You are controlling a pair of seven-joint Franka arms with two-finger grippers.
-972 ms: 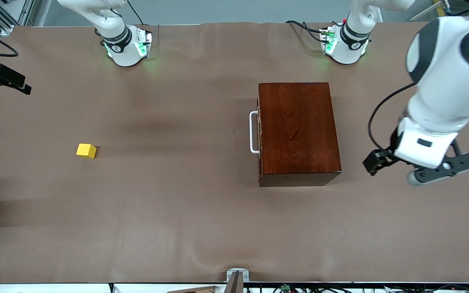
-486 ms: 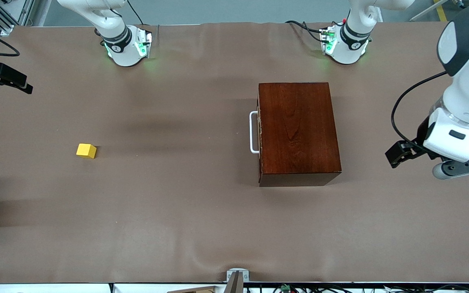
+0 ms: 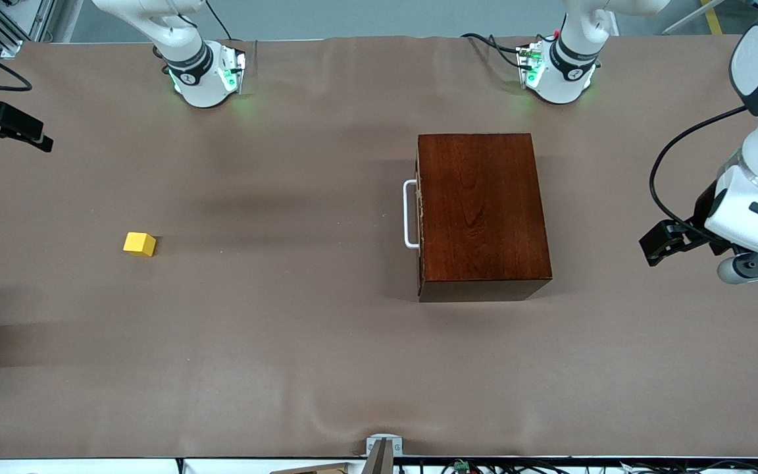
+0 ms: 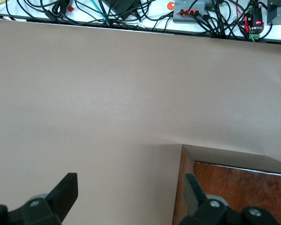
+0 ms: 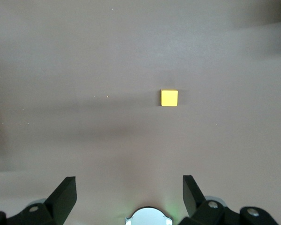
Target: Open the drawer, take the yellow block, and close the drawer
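The dark reddish-brown box [image 3: 482, 210] stands on the table with its drawer pushed in; only the white bar handle [image 3: 410, 214] shows on its front. The yellow block [image 3: 139, 243] lies alone on the table toward the right arm's end, and also shows in the right wrist view [image 5: 169, 98]. My left gripper [image 4: 131, 197] is open and empty over bare table beside the box's corner [image 4: 234, 192]; its hand [image 3: 757, 230] hangs at the left arm's end of the table. My right gripper [image 5: 129, 197] is open and empty, high over the table above its own base, well apart from the block.
A brown cloth [image 3: 274, 342] covers the whole table. The arms' bases [image 3: 202, 76] [image 3: 558, 72] stand along the edge farthest from the front camera. Cables and electronics [image 4: 187, 11] lie past the table's edge in the left wrist view.
My left arm has swung away from the box toward the left arm's end of the table. The box, the block and the right arm have not moved.
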